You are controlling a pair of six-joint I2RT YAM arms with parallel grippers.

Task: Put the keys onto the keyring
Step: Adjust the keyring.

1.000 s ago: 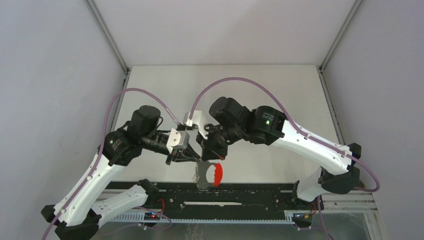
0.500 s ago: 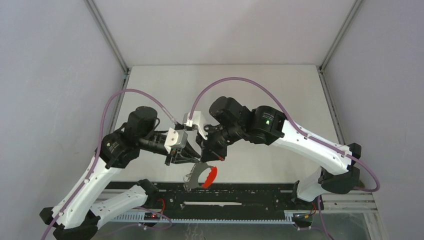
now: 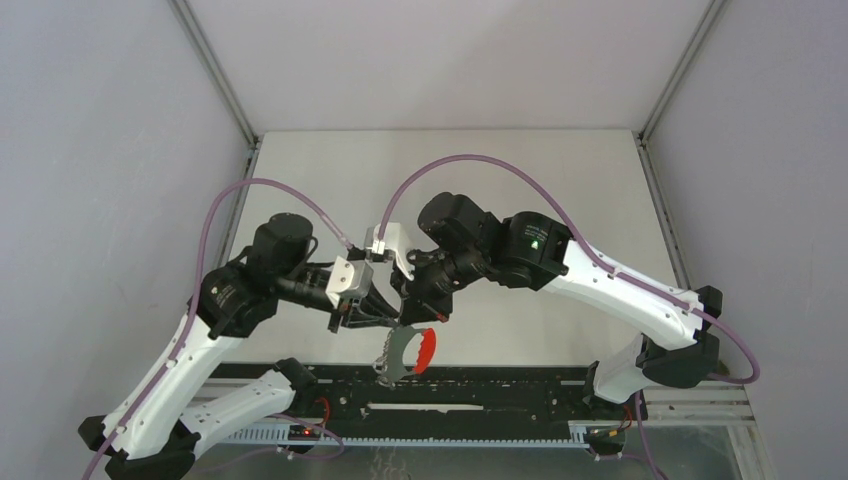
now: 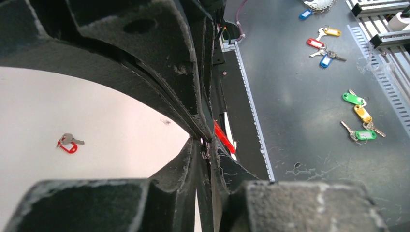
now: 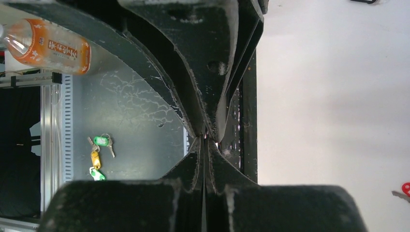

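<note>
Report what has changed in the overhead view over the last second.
The bundle hanging under the grippers swung and turned. The keys drifted left, and the keyring's red strap went from a broad face to a narrower curve. The left arm eased slightly left. No new grasp or release shows. The right arm stayed put, and the left gripper and right gripper still meet above the bundle.

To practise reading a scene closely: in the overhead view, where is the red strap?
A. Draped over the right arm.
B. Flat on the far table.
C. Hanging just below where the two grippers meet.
C: the red strap dangles beside the keys, under the left gripper and right gripper.
</note>
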